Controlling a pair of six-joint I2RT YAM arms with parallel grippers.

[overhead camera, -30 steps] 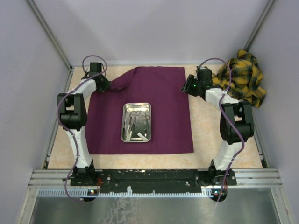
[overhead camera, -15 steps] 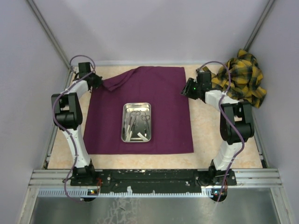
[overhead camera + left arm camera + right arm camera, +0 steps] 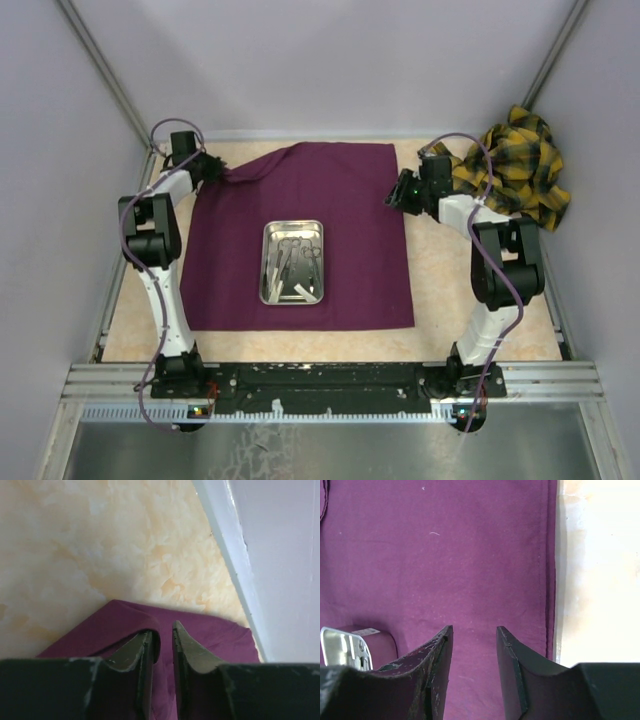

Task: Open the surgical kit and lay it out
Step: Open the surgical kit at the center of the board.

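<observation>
Wrap (image 3: 350, 190), tray (image 3: 293, 223), plaid cloth (image 3: 520, 165): one each

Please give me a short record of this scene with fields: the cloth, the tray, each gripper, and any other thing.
cloth: dark purple wrap, spread flat, far-left corner bunched
tray: steel tray at the wrap's middle, metal instruments inside
left gripper: at the bunched corner, jaws narrowly apart, grip unclear
right gripper: open, above the wrap's right edge, holding nothing
other: yellow plaid cloth, far right corner

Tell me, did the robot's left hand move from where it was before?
Yes. The left gripper slid left, away from the steel tray and toward the table's far-left corner, pulling the corner of the purple cloth along.
</observation>
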